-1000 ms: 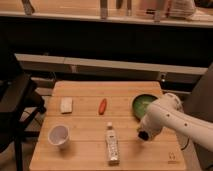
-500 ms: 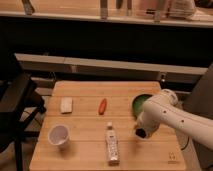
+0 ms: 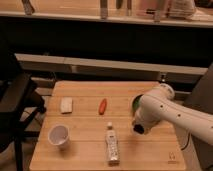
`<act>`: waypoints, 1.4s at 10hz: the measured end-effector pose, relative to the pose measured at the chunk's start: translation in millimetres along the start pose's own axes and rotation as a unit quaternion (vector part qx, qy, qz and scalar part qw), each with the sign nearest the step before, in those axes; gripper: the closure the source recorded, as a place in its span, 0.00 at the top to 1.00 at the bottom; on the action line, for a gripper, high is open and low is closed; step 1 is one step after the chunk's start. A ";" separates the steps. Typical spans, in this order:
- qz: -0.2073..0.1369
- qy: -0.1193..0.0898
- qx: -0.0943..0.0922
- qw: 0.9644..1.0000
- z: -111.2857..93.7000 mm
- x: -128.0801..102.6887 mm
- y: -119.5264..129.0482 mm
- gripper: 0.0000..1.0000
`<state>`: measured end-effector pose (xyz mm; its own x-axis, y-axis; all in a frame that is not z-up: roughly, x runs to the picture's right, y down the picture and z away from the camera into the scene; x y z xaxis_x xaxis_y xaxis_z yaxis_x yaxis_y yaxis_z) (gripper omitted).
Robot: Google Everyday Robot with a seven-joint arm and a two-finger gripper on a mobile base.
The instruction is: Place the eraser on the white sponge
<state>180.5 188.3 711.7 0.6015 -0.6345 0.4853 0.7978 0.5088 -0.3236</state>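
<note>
The white sponge point(image 3: 66, 104) lies flat on the left part of the wooden table point(image 3: 85, 160). The eraser does not show anywhere; it may be hidden by the arm. My gripper point(image 3: 138, 129) is at the end of the white arm, low over the right middle of the table, far to the right of the sponge. I cannot see whether it holds anything.
An orange-red oblong object point(image 3: 102, 105) lies mid-table. A white cup point(image 3: 58, 135) stands front left. A bottle point(image 3: 112, 145) lies front centre. A green bowl point(image 3: 135, 104) is partly hidden behind my arm. A dark chair point(image 3: 17, 107) stands left of the table.
My arm and gripper have shifted a little to the left, now covering more of the green bowl. The objects on the table have not moved.
</note>
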 end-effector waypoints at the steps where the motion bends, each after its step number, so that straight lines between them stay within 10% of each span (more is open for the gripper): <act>1: -0.004 0.001 0.000 1.000 1.0 -0.1 -9.6 0.00; 14: -0.042 0.026 -0.002 0.999 -14.5 9.5 -75.3 0.09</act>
<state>126.7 135.5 728.9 0.5345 -0.7043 0.4672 0.8451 0.4505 -0.2877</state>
